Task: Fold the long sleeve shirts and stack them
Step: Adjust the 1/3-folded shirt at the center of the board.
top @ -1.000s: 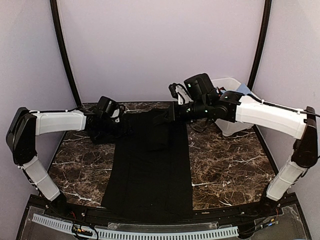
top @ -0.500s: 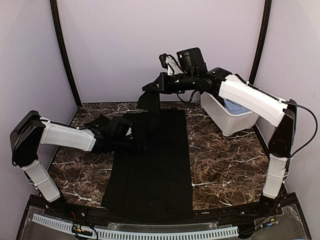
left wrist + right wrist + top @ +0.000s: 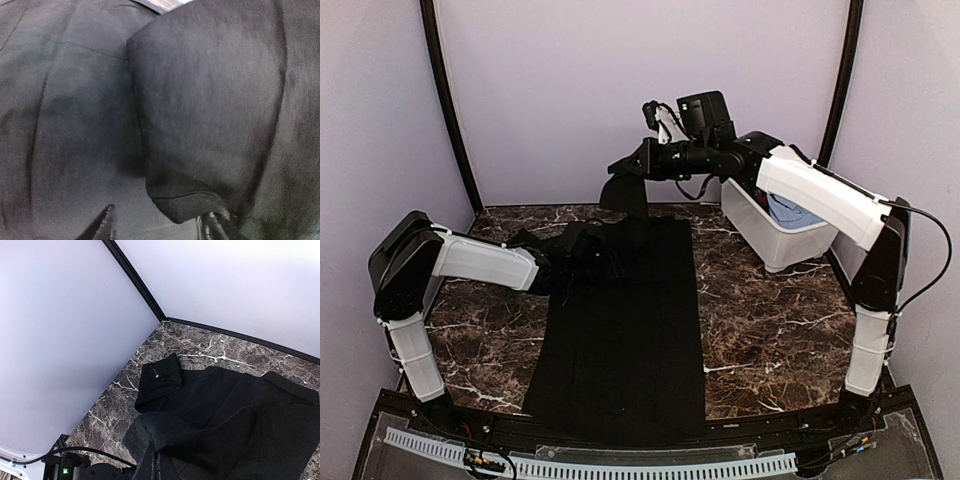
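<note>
**Black long sleeve shirt [image 3: 620, 340] held up at its far end over a marble table [image 3: 770, 320]**

The shirt lies flat in a long strip down the middle of the table, its near edge by the arm bases. The right gripper [image 3: 638, 168], raised high at the back, is clamped tight on a bunch of the shirt's far end, which hangs from it in a dark fold above the tabletop. The left gripper [image 3: 159, 222] reaches low across the shirt's far-left part. Its fingers [image 3: 106, 222] stand partly apart over the cloth, with a rounded hem fold just ahead of them and nothing clearly gripped. A buttoned cuff [image 3: 159, 377] rests flat on the marble near the back-left corner. A white plastic bin [image 3: 775, 245] holding blue cloth [image 3: 790, 212] sits at the far right, apart from the shirt.
</note>
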Robot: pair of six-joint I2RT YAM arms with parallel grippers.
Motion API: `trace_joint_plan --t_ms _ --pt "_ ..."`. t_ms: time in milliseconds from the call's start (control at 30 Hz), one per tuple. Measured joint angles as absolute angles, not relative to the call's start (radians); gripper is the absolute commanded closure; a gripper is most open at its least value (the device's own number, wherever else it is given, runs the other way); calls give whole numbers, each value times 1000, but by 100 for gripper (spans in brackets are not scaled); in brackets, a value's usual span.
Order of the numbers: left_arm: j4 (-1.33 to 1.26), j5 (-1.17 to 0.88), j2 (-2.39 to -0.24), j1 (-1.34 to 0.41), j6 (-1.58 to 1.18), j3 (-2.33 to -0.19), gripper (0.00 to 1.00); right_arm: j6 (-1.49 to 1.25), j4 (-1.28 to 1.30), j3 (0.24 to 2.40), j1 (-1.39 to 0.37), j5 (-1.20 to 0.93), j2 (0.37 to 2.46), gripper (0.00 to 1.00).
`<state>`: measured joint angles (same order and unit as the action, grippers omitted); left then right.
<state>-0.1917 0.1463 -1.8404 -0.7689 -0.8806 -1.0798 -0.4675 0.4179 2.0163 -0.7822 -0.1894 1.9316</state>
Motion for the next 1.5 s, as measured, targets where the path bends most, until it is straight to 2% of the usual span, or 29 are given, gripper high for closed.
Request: trace_joint_plan --t_ms 233,500,800,1167,1333,1367,1500 --pt "-173 212 -1855 -772 -867 -1097 83 -467 421 2015 -780 -175 1932 100" --pt "-131 290 -1857 -772 -813 -1138 100 -467 425 1851 -780 -123 1843 100" --pt "-107 339 -1856 -759 -762 -1142 100 -468 420 1707 -780 -88 1720 100" --pt "-90 378 -1830 -759 -691 -1134 99 -472 408 1596 -780 -62 1681 100" --pt "-88 352 -1830 -759 -692 -1089 91 -507 374 1424 -780 -86 1593 100" --pt "-86 342 -1830 -759 -694 -1077 84 -521 363 1370 -782 -97 1569 100" --pt "-72 295 -1830 -759 -709 -1045 76 -586 313 1150 -801 -138 1494 100"
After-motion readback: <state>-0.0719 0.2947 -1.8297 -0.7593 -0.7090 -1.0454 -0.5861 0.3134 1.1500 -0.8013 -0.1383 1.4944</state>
